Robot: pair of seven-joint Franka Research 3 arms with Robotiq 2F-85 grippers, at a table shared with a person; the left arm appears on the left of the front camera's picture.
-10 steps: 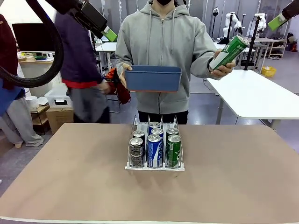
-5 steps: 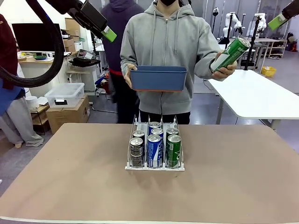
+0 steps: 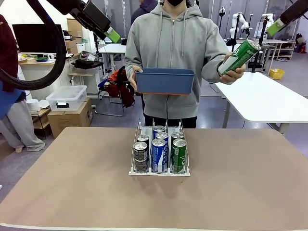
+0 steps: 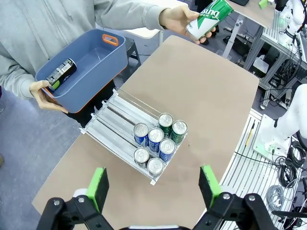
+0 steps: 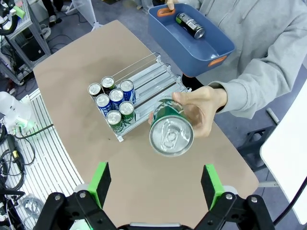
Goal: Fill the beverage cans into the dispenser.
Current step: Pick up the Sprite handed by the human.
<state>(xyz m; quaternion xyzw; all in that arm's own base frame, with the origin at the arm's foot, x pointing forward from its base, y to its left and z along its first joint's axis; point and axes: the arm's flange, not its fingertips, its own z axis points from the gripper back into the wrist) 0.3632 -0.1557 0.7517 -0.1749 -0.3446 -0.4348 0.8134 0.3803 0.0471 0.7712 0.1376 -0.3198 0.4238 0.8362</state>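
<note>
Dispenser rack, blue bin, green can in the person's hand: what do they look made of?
Dispenser: probably grey-white plastic lanes with thin pale dividers. Blue bin: matte moulded plastic, orange-rimmed handle holes. Green can: likely aluminium, shiny silver top with pull tab, glossy printed body.

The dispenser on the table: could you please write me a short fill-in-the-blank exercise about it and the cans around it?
The low grey-white wire dispenser holds ___ slim aluminium cans in all. The three cans in its middle lane are coloured ___. The can in the person's raised hand is ___. The blue rectangular plastic bin holds ___ dark can lying on its side.
Missing words: seven; blue-and-white; green; one.
</note>
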